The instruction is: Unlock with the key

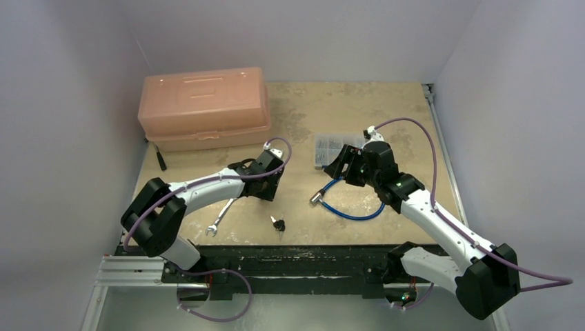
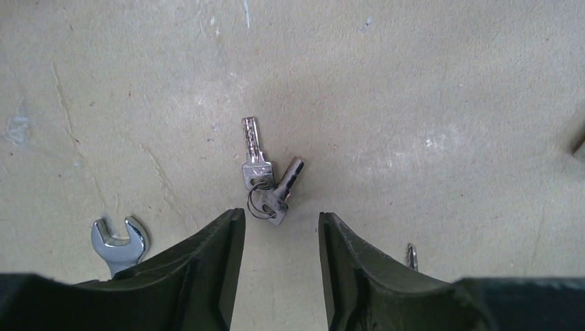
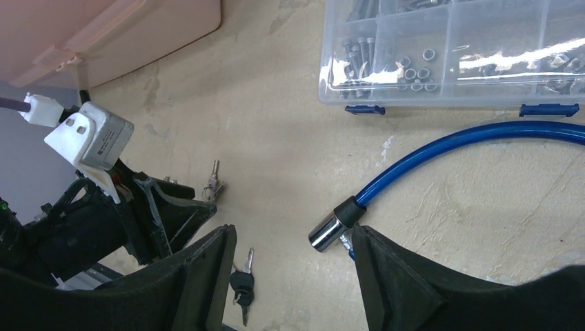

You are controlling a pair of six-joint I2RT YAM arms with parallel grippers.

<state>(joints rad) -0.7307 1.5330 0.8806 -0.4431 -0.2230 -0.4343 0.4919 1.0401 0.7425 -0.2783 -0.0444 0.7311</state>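
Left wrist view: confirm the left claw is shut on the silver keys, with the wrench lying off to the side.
Wrong on the grip: the left wrist view shows the left claw open, the silver keys lying loose on the table beyond its tips. The wrench does lie off to the side.

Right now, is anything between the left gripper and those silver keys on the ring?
Nothing visible. The silver keys lie on the bare table just ahead of the left gripper, in line with the gap between its open fingers. The wrench lies off to one side, clear of that path.
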